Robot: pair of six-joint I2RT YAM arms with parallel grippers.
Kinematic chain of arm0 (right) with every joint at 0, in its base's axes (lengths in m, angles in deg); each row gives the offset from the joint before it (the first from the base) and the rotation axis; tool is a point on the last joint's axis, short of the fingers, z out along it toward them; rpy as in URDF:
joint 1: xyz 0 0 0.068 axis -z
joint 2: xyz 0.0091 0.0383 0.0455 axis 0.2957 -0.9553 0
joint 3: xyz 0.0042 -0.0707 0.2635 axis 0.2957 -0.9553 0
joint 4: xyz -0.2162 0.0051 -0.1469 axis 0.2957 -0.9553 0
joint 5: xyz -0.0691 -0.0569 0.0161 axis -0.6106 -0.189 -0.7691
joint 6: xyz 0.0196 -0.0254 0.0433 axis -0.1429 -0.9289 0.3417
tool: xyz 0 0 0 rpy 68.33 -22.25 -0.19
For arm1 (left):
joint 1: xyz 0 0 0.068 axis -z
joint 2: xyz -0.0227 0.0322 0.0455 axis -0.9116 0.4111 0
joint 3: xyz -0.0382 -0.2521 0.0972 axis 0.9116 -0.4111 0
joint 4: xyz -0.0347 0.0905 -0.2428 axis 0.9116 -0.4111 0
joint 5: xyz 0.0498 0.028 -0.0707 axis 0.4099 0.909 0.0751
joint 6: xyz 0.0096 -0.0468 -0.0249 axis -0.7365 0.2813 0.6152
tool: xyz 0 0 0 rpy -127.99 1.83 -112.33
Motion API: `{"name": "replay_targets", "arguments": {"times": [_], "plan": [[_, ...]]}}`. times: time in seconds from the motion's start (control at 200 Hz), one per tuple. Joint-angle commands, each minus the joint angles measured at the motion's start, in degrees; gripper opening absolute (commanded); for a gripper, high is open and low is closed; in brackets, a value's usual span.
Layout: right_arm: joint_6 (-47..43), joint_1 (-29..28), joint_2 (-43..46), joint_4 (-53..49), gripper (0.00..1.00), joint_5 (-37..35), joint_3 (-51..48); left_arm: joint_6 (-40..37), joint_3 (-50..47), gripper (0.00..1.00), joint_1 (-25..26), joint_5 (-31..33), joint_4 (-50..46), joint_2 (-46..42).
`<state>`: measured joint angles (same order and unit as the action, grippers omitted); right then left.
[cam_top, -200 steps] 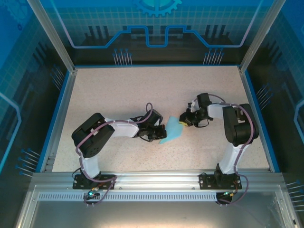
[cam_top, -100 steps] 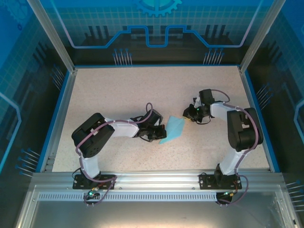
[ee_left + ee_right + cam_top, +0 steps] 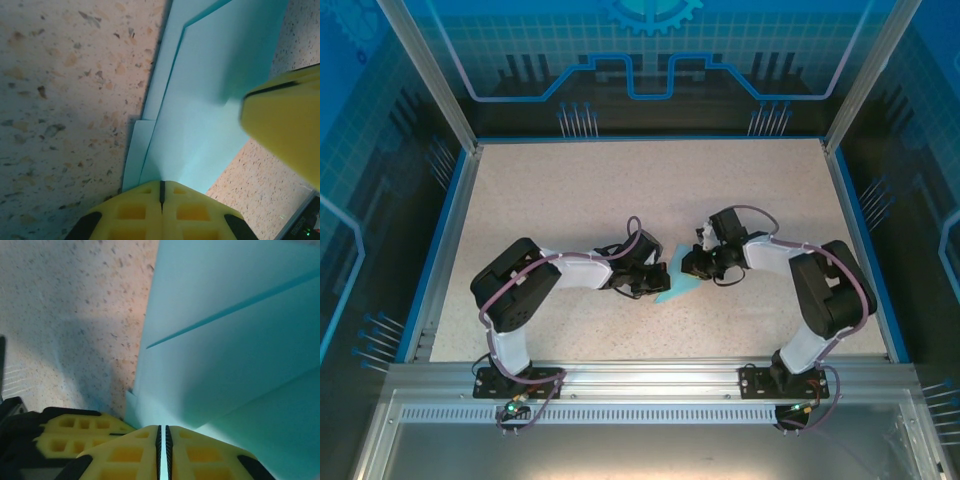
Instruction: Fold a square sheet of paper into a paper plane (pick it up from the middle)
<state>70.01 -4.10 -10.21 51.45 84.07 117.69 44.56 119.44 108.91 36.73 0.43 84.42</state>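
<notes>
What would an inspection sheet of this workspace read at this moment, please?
Surface: speckled beige table with a blue edge.
Job's things: light-blue paper sheet, partly folded with layered flaps, mid-table between the two arms.
Clutter: nothing seen.
Tools: left tool shut on one edge of the sheet; right tool slightly open above the sheet.
Cables: purple cables run along both arms.
Surroundings: aluminium frame, blue patterned panels.

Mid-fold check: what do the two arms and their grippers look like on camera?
The left arm and right arm have bulky black joint housings joined by white links, each with a mauve cable looped alongside. The left gripper and right gripper carry blocky yellow fingers with square recessed pockets, on black mounts.
</notes>
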Motion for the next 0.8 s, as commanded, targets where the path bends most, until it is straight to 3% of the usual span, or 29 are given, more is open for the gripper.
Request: {"name": "replay_targets", "arguments": {"times": [0.0, 0.205, 0.4, 0.58, 0.795], "plan": [[0.89, -0.74, -2.71, 3.62, 0.13, 4.01, -1.04, -0.46, -1.10, 0.00, -0.20, 1.11, -5.80, -0.11], [0.61, -0.72, -5.35, 4.49, 0.13, 5.20, -0.88, -0.59, -0.48, 0.00, -0.16, 0.37, -5.72, -0.20], [0.22, -0.84, -5.82, -0.03, 0.13, 0.40, -0.37, -1.46, 0.78, 0.00, -0.14, -0.39, -6.31, -1.77], [0.51, -0.84, -8.06, -2.76, 0.13, -2.00, 0.37, -2.31, 2.79, 0.14, -0.14, -4.60, -4.43, -3.78], [0.79, -0.94, -9.66, -5.17, 0.12, -4.46, 1.13, -2.34, 3.41, 0.18, 0.23, -7.41, -3.95, -2.66]]}}
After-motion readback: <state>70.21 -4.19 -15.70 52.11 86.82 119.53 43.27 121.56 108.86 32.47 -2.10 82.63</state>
